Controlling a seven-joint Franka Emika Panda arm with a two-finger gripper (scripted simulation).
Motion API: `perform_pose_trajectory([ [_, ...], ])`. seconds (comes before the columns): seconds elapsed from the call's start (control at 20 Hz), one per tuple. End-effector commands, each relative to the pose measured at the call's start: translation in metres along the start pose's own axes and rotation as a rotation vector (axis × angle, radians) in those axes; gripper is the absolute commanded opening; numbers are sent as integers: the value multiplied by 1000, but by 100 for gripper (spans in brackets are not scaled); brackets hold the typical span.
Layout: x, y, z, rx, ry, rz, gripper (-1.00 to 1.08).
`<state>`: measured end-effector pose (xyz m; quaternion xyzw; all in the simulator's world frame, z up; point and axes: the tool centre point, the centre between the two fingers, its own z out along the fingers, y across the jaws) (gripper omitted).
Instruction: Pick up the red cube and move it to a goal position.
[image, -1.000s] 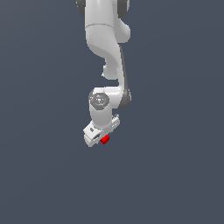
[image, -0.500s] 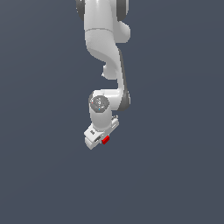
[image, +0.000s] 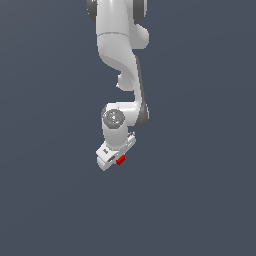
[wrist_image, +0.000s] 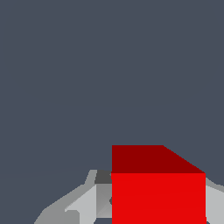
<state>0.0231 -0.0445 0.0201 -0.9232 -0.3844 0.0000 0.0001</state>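
Note:
The red cube (image: 120, 159) is small and bright red, and it sits between the fingers of my white gripper (image: 114, 161) at the lower end of the arm. In the wrist view the red cube (wrist_image: 157, 192) looms large between the grey fingers (wrist_image: 83, 203), with one finger on each side. The gripper (wrist_image: 148, 212) is shut on the cube. No goal marker shows in either view.
The white arm (image: 120, 55) reaches down from the top of the exterior view. Around it is only a plain dark grey-blue background (image: 200, 190), with no other objects or edges in view.
The gripper has shifted slightly lower in the exterior view, while the red cube has stayed in place.

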Motion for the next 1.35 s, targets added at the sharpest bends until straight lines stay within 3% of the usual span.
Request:
perform_pose_trajectory([
  [0.0,1,-1,-1,0,0,0,-100],
  [0.35,15,-16,-24,-1,0,0,-100],
  [0.95,69,-72,-108,-1,-1,-1,-100],
  [1.3,81,-82,-124,0,0,-1,-100],
])
